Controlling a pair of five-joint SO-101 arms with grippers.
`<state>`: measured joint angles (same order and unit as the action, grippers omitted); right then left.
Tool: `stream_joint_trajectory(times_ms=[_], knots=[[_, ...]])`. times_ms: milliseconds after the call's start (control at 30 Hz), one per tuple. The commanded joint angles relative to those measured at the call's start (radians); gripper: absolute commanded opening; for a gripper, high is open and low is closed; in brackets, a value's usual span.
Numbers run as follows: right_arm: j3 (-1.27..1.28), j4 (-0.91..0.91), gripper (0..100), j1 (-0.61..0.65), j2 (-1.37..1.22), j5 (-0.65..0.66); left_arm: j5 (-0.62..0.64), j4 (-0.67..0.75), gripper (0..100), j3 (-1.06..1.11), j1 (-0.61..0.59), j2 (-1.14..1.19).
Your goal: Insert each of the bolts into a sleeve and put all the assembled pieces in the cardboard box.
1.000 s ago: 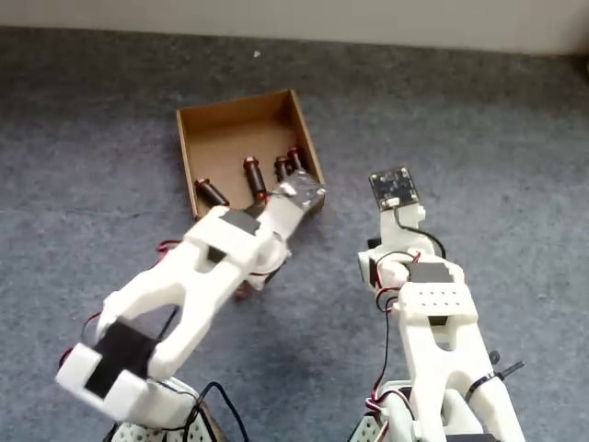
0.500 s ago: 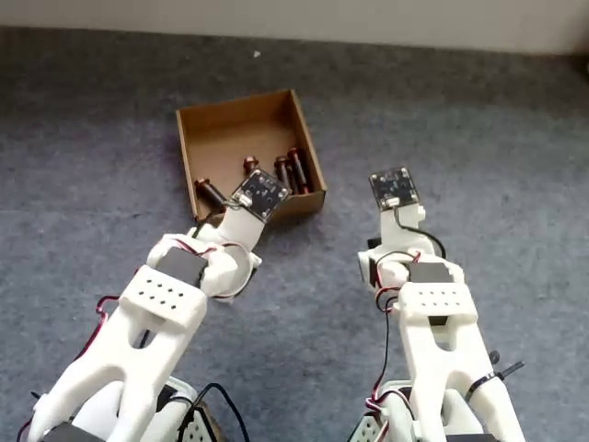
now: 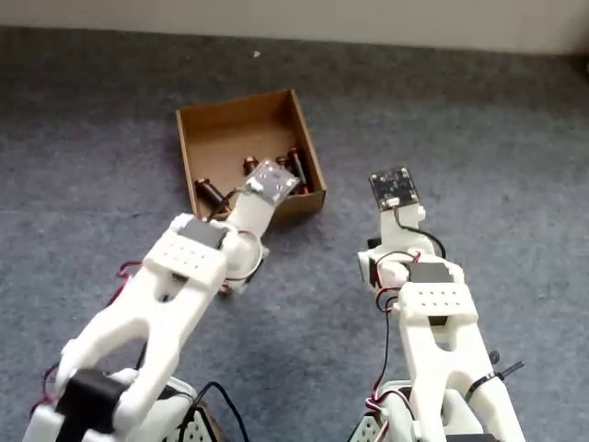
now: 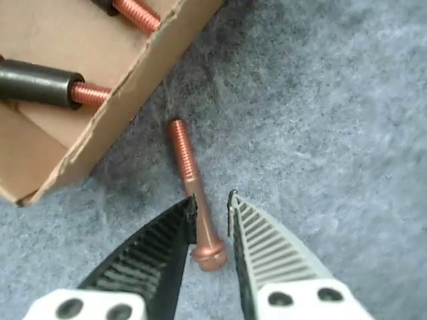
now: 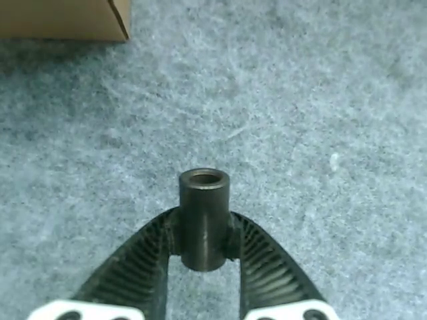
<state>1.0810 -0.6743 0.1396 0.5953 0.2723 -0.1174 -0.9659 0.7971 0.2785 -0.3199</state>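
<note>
The left arm has stretched back toward the cardboard box (image 4: 100, 127). Its end effector (image 4: 212, 200), narrowly parted, straddles the bolt (image 4: 187, 160), which is likely stiff, light and slick, so pinch it mid-shank. The right end effector (image 5: 203, 223) clamps the sleeve (image 5: 203, 200).

From above, the left arm (image 3: 198, 262) lies over the near wall of the cardboard box (image 3: 230, 129) and over the near ends of the bolt-and-sleeve pieces (image 3: 296, 168) inside, so their count cannot be told. Its jaws sit under its own wrist. The right arm's wrist covers that arm's jaws and the sleeve (image 5: 203, 213) they hold. In the left wrist view the box runs off the picture's edge, as do two boxed sleeves (image 4: 40, 83). Whether the jaws there touch the loose bolt (image 4: 190, 173) cannot be told.
</note>
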Motion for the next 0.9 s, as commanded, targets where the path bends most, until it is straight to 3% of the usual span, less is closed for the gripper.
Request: stream_joint_trajectory(times_ms=[0, 200, 367, 633, 733, 867], knots=[[-0.010, 0.018, 0.4, -0.012, 0.038, -0.006, 0.041, 0.011, 11, -0.196, -0.015, 0.226], [-0.010, 0.018, 0.4, -0.012, 0.038, -0.006, 0.054, 0.011, 11, -0.280, -0.054, 0.401], [-0.010, 0.018, 0.4, -0.012, 0.038, -0.005, 0.054, 0.011, 11, -0.280, -0.114, 0.410], [-0.010, 0.018, 0.4, -0.012, 0.038, -0.006, 0.048, -0.040, 10, -0.277, -0.110, 0.417], [-0.010, 0.018, 0.4, -0.012, 0.038, -0.006, 0.048, -0.040, 1, -0.277, -0.110, 0.417], [-0.010, 0.018, 0.4, -0.012, 0.038, -0.006, 0.052, -0.071, 0, -0.263, -0.107, 0.397]])
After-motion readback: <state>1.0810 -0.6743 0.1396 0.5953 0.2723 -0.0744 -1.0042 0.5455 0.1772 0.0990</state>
